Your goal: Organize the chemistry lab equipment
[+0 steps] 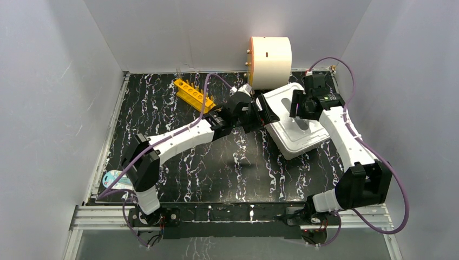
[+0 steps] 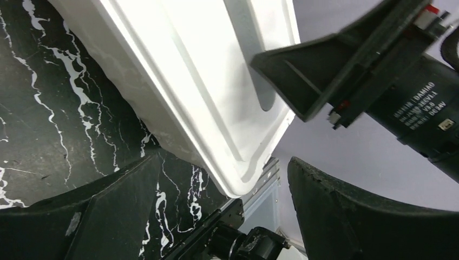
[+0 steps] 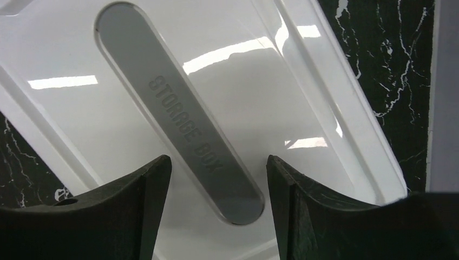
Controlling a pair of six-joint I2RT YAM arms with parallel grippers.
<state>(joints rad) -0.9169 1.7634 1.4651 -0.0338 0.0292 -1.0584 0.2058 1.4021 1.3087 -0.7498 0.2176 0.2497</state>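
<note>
A yellow tube rack (image 1: 194, 93) lies on the black marbled mat at the back left. A white tub with its flat lid (image 1: 295, 127) on sits at the centre right. My left gripper (image 1: 261, 112) is at the tub's left side, open; in the left wrist view a lid corner (image 2: 238, 179) lies between the spread fingers (image 2: 113, 216) without touching them. My right gripper (image 1: 299, 105) hovers over the lid, open. In the right wrist view its fingers (image 3: 135, 206) straddle the end of the grey strip marked STORAGE BOX (image 3: 184, 130). A large cream drum also shows.
A large cream drum (image 1: 269, 54) stands at the back wall, just behind the tub. A small pale blue and white item (image 1: 113, 179) lies on the mat, at its left edge, near the left arm's base. Grey walls close in on three sides.
</note>
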